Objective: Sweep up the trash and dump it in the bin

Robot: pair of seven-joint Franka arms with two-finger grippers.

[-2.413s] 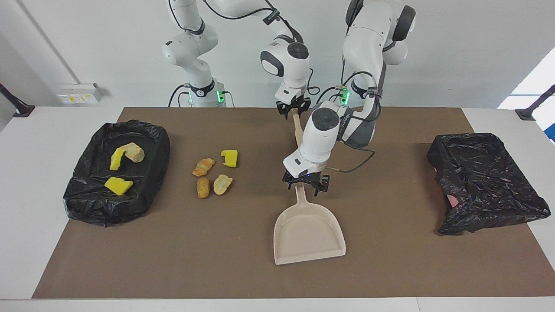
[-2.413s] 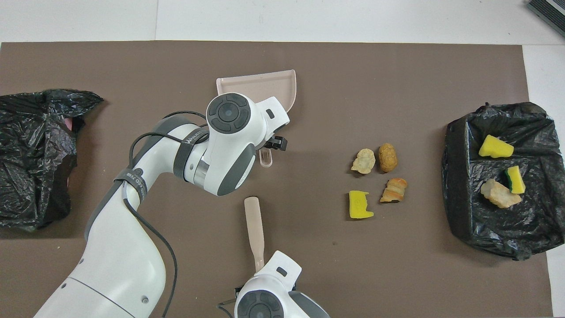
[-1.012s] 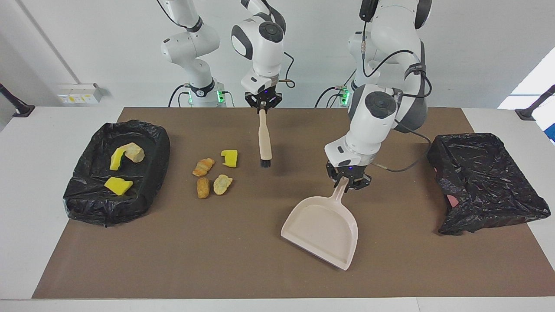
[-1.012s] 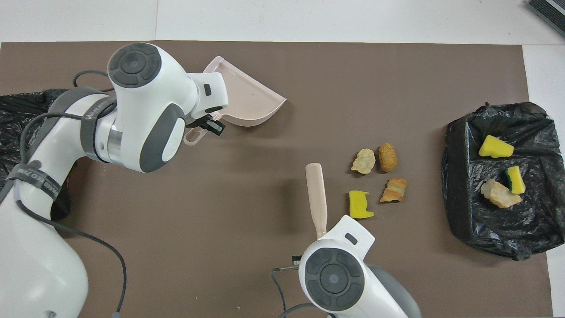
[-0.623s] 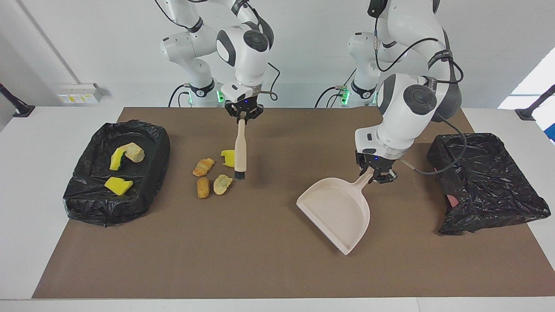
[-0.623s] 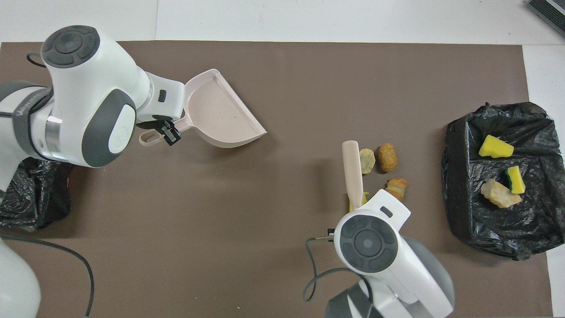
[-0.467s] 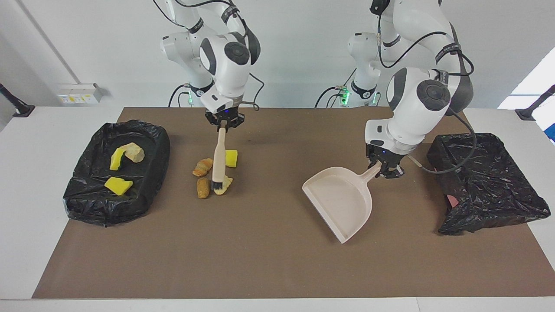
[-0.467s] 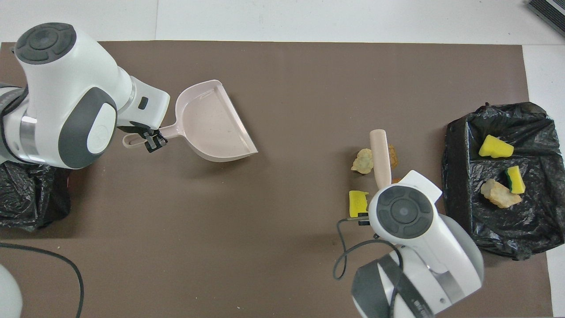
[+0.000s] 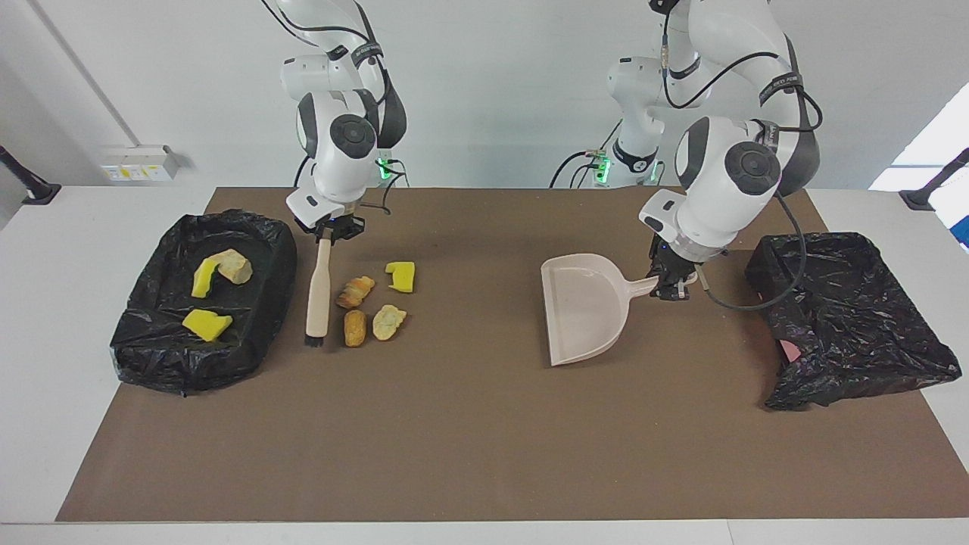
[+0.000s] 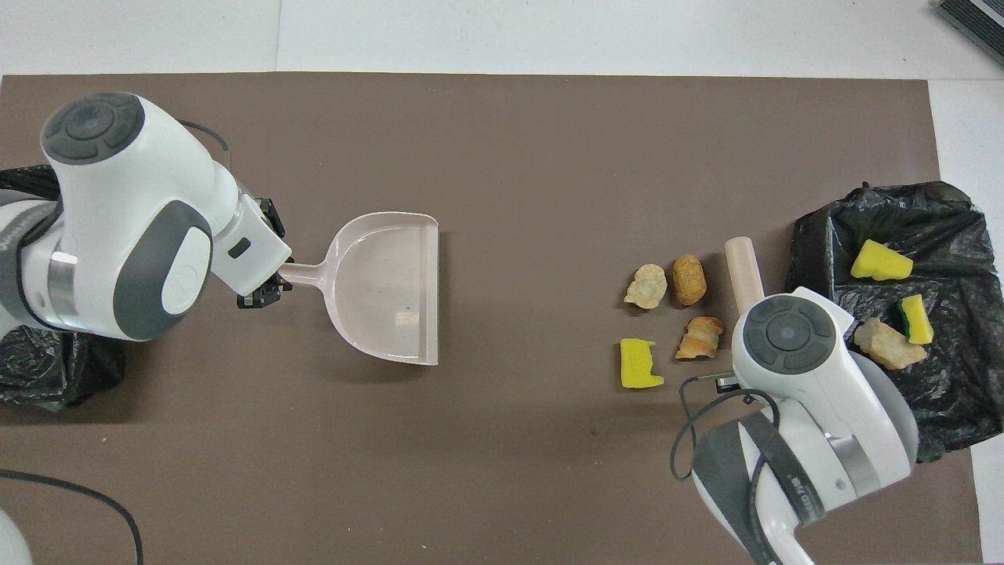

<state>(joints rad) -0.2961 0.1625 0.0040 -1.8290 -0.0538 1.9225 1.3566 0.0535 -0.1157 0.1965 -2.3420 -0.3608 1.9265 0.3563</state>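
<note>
Below the right gripper (image 9: 328, 227), the clamped brush (image 9: 317, 299) has crossed the four scraps (image 9: 372, 299), ready to sweep. Beside the left gripper (image 9: 671, 284), its gripped dustpan (image 9: 587, 306) now faces them.

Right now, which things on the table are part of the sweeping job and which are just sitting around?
Part of the job:
- four scraps on the mat
- three scraps lying in the bag-lined tray
- brush, held by the right gripper
- dustpan, held by the left gripper
- black bag bin at the left arm's end

Just there:
- brown mat
- wall socket box
</note>
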